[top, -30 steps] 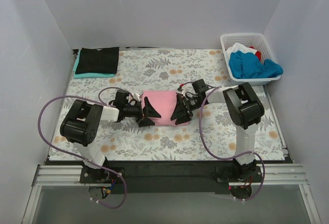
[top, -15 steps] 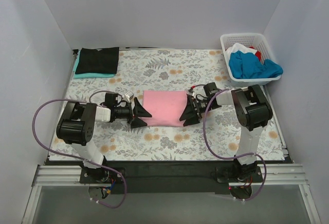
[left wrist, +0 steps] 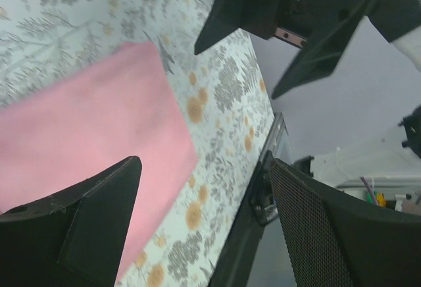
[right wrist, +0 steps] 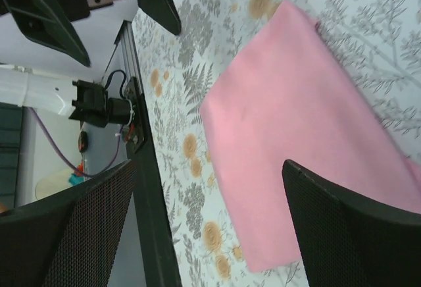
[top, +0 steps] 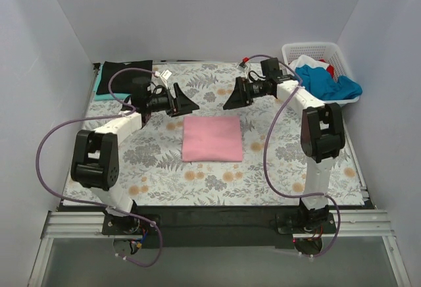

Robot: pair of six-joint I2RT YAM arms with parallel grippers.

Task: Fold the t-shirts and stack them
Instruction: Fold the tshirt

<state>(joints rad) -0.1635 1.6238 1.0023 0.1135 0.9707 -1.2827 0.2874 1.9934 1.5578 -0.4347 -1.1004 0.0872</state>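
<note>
Left pincer, right pincer now off t-shirt

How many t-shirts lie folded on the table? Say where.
3: pink t-shirt mid-table; black t-shirt stacked on teal t-shirt, far left. More may hide beneath.

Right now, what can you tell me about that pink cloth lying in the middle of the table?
The pink t-shirt is folded into a flat, nearly square packet of soft, plain cloth. It looks smooth, with no sleeves or collar showing. It lies near the middle of the floral tablecloth, which is the only thing touching it. The left gripper and right gripper hang open near its far edge, clear of it.
</note>
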